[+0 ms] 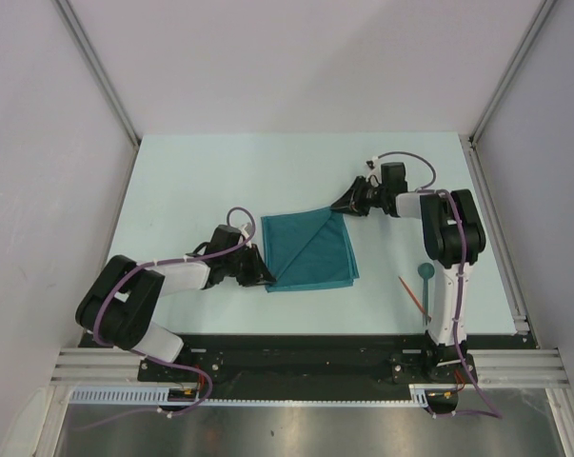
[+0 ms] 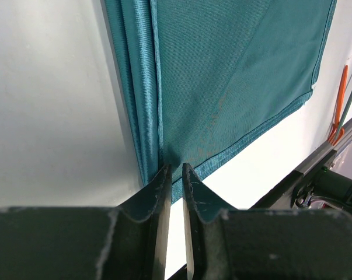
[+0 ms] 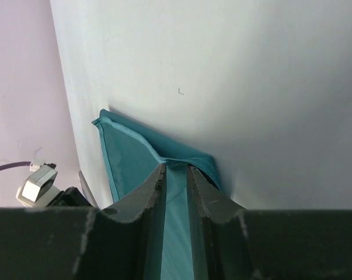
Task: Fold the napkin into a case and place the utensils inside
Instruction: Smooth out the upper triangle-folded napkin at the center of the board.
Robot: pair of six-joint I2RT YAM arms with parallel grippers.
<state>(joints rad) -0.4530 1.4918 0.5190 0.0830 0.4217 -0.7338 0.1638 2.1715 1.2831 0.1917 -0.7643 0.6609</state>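
Mid-tabletop, overhead view: teal napkin [image 1: 308,249] lies folded, with a diagonal crease across it. Left gripper [image 1: 266,278] sits at its near left corner, right gripper [image 1: 342,203] at its far right corner. Orange-red utensil [image 1: 412,293] lies toward the near right corner of the tabletop [image 1: 201,181], beside the right arm and apart from the napkin.
Left wrist view: jaws almost together, pinching the napkin's corner; layered hems run off along its left side.
Right wrist view: jaws clamped on a napkin corner, cloth filling the gap.
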